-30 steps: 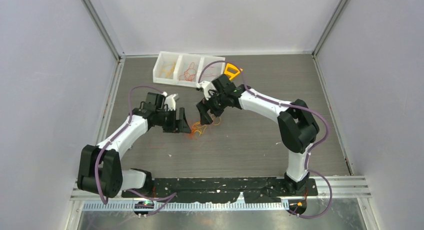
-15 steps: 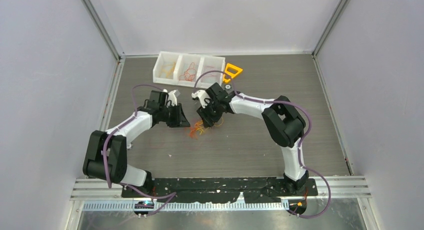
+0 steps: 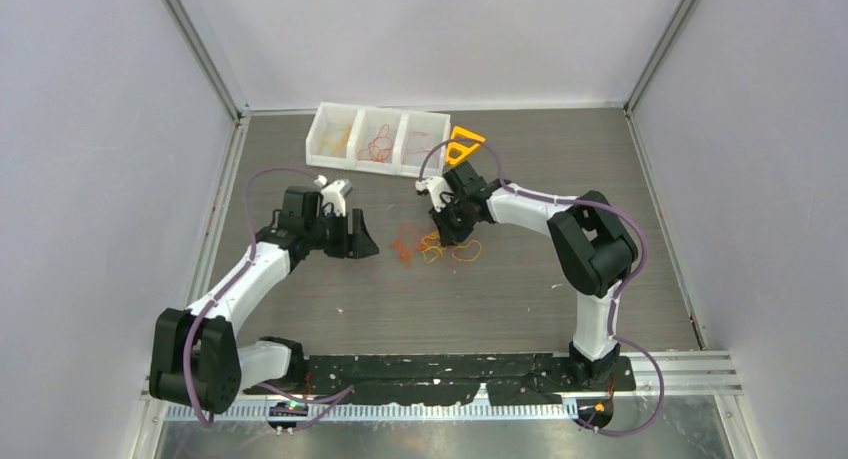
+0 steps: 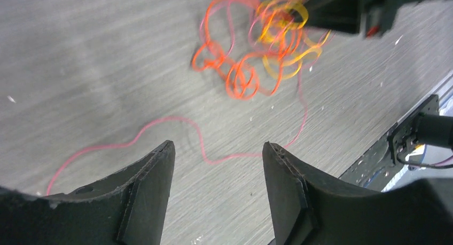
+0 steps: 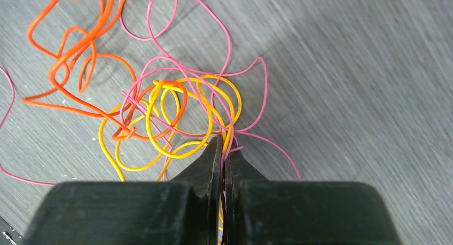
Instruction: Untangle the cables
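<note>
The cables [image 3: 430, 246] lie as a small clump of orange, yellow and pink strands on the grey table, between the two arms. My right gripper [image 3: 455, 229] is at the clump's right edge. In the right wrist view this gripper [image 5: 224, 146] is shut on yellow and pink strands of the cables [image 5: 160, 111], which fan out in loops ahead of the tips. My left gripper [image 3: 362, 237] sits left of the clump, apart from it. Seen from its wrist, the left gripper [image 4: 218, 144] stands open with nothing between its fingers. A loose pink strand [image 4: 160, 122] runs on the table just ahead of them.
A white three-compartment tray [image 3: 350, 165] holding a few sorted strands stands at the back. An orange-yellow plastic triangle [image 3: 465, 145] lies right of it, close behind the right arm. Grey walls close in both sides and the back.
My right gripper has shut on strands and drawn the clump to the right. My left gripper closed a little and stayed left of the clump.
</note>
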Tool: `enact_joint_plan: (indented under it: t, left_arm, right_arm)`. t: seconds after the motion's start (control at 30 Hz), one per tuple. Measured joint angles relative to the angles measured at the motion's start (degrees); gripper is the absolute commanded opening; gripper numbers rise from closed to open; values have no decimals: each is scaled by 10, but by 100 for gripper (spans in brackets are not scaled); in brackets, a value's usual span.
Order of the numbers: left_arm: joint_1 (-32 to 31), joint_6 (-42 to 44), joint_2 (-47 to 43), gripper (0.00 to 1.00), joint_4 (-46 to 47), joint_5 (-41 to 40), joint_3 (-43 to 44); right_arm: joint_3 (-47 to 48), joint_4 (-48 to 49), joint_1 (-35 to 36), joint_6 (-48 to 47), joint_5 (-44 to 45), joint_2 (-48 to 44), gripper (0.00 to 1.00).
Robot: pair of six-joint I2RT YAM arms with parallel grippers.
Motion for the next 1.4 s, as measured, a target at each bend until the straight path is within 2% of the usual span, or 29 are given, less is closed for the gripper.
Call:
enact_joint_plan:
  t: [0.13,0.33,0.43,0.5,0.57,0.6,0.77,0.9,1.0,1.1,1.23,1.4]
  left_arm:
    - [0,-15,26,60,4,0,-40]
    - [-12,-41,99,58,8,-1,-46]
    - [-40,-49,128,53,24,3,-45]
    - [-61,-53,147,38,34,12,-37]
    - [-75,-57,167,11,43,17,-25]
    - [-81,-61,178,0,44,20,-17]
    - [-78,-22,175,0,4,41,40]
    - [-63,31,58,0,-37,58,101]
    - [-30,63,-36,0,-66,100,168]
    - [8,86,-80,0,-96,148,260]
    - [43,88,-80,0,-115,195,369]
    - [57,42,-55,0,-105,227,464]
  right_arm:
    - [-3,-6,-17,0,-3,-3,5]
    - [-3,-10,-15,0,-4,-3,5]
    - [-3,-12,-16,0,-4,-3,5]
    - [-3,-14,-17,0,-5,-3,6]
    - [-3,-16,-20,-1,-6,-3,6]
    - [-3,-16,-21,-1,-6,-3,6]
    - [-11,-29,-43,-9,-9,-11,11]
    - [-31,-47,-90,-26,-5,-30,16]
    - [-36,-61,-131,-35,-1,-37,21]
    - [-36,-71,-165,-43,4,-39,24]
    - [-36,-83,-193,-52,8,-41,29]
    - [-36,-92,-206,-60,3,-42,35]
